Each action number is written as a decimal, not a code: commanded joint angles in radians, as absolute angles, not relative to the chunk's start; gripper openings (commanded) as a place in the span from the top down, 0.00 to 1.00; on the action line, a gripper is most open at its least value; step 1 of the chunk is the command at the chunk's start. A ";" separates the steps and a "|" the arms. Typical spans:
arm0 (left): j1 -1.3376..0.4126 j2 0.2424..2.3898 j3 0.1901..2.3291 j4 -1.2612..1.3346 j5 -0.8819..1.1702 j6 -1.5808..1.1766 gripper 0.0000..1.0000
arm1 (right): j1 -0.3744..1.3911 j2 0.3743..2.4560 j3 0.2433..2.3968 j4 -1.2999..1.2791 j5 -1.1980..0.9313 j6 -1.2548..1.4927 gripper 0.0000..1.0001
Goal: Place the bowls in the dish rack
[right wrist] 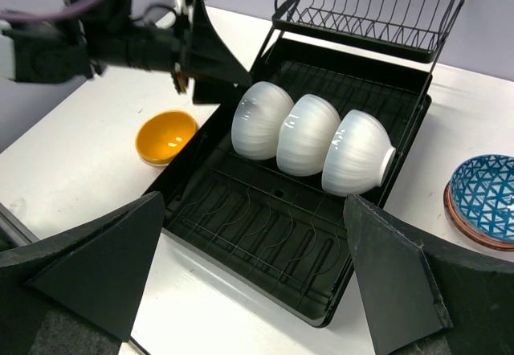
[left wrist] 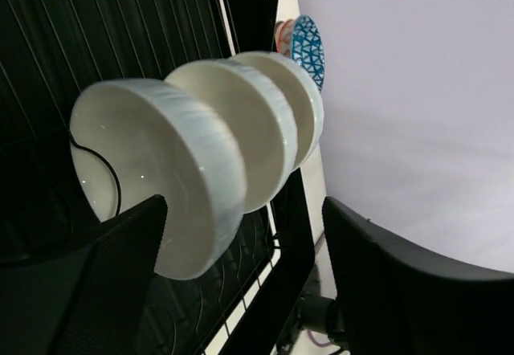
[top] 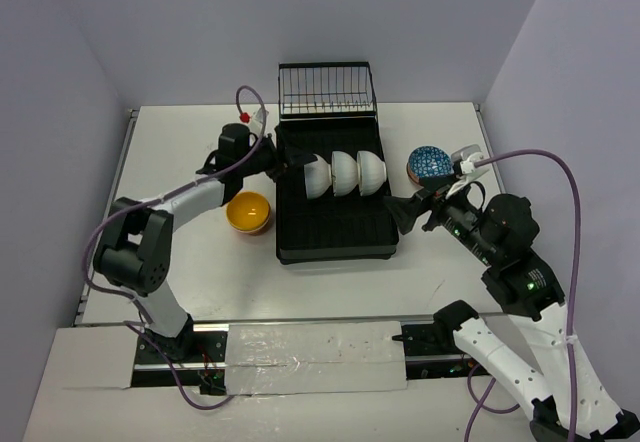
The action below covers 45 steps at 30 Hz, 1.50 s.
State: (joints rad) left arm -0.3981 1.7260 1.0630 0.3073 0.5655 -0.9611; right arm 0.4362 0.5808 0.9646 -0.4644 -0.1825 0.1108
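Pale lilac walls enclose a white desk [top: 180, 152], on which the black dish rack [top: 335, 237] is set toward the far edge, roughly midway between the left and right edges. Its raised wire basket [top: 327, 90] is placed at the far end.

A row of three white bowls [top: 345, 173] is stood on edge across the slatted tray, each bowl nested against the next. An orange-yellow bowl [top: 249, 211] is left upright on the desk just beside the rack's left edge. A stack of blue patterned bowls [top: 430, 163] is seen on the desk beside the rack's right edge.

The left gripper [top: 292, 165] is held at the leftmost white bowl [top: 318, 176] with its jaws spread wide; the bowl's rim is seen close to one finger [left wrist: 120, 275], though contact cannot be judged. The right gripper [top: 402, 214] is held fully spread and empty just off the rack's right edge, near the patterned stack.
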 commanded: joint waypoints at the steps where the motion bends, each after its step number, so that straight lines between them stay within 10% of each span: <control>1: -0.402 1.631 1.172 0.090 0.474 -0.824 0.15 | 0.443 0.569 0.980 -0.436 -0.169 0.107 0.00; 17: -0.402 1.401 1.333 -0.586 0.011 -0.439 0.02 | 0.443 0.512 0.897 -0.378 -0.055 0.198 0.00; 45: -0.413 1.321 1.034 -0.571 -0.040 -0.443 0.17 | 0.437 0.755 0.966 -0.546 0.273 0.446 0.01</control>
